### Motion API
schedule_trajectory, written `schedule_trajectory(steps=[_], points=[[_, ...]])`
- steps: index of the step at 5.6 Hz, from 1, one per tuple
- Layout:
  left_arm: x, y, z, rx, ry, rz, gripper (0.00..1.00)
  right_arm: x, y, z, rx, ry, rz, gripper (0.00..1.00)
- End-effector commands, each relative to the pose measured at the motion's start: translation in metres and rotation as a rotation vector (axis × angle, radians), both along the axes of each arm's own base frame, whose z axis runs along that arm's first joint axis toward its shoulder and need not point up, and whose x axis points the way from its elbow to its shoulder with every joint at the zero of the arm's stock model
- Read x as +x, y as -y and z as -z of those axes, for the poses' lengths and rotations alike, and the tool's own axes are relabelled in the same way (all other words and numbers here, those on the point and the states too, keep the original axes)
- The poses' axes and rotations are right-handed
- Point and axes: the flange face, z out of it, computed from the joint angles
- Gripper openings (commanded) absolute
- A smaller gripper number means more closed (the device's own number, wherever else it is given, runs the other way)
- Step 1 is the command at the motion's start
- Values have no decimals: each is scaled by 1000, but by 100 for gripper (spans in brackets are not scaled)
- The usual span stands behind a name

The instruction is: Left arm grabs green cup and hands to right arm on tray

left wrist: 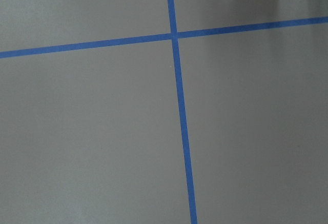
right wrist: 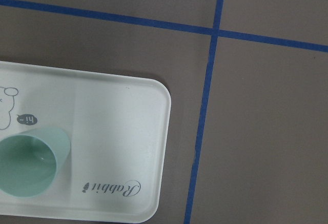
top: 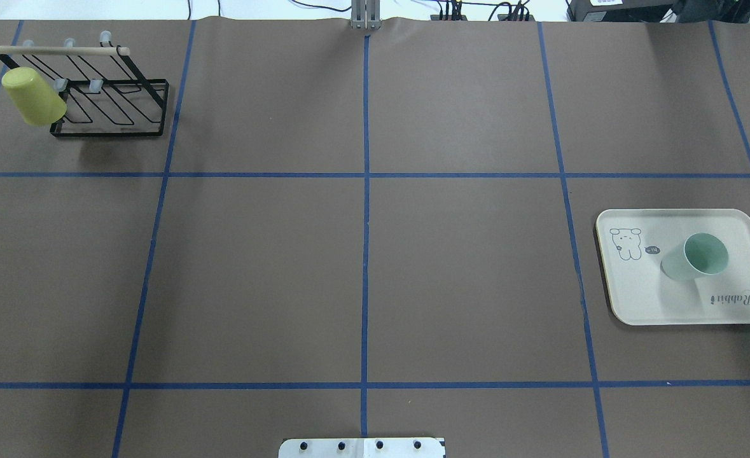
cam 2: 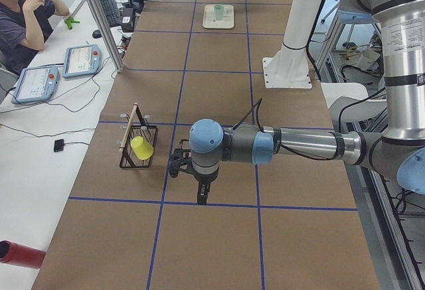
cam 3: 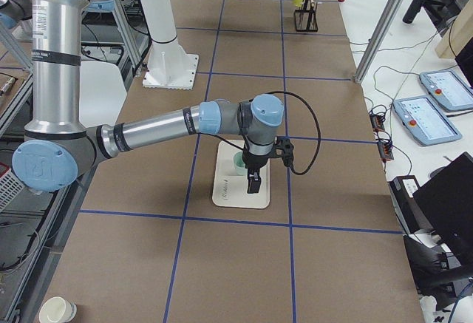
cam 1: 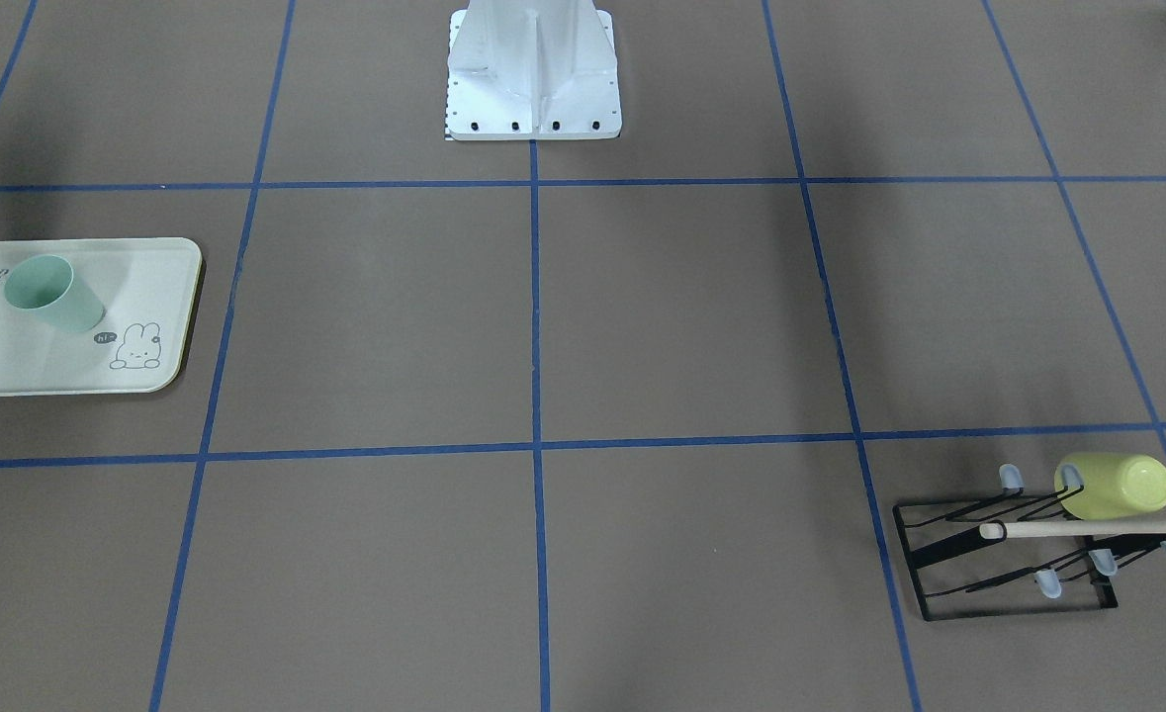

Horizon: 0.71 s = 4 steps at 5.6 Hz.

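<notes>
The pale mint green cup (top: 699, 256) stands upright, mouth up, on the cream tray (top: 667, 305). It also shows in the front-facing view (cam 1: 48, 294), on the tray (cam 1: 157, 267), and in the right wrist view (right wrist: 28, 165). The right gripper (cam 3: 253, 182) hangs above the tray (cam 3: 233, 199) beside the cup (cam 3: 239, 162), apart from it. The left gripper (cam 2: 200, 196) hangs over bare table near the rack. Both grippers show only in the side views, so I cannot tell whether they are open or shut.
A yellow-green cup (top: 31, 97) hangs on a black wire rack (top: 126, 130) with a wooden bar at the far left. The white robot base (cam 1: 533, 79) stands at the table's near edge. An operator (cam 2: 26, 11) sits beyond the far side.
</notes>
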Motion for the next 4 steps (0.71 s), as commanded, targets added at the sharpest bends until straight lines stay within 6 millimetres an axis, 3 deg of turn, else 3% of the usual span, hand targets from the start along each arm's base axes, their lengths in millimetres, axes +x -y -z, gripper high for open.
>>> schedule_trajectory(steps=[1, 4], points=[[0, -1, 0, 0, 2, 1, 100, 0, 0, 0, -1, 1, 0, 100], [-1, -2, -8, -17, 3, 2, 100, 0, 0, 3, 9, 3, 1, 100]])
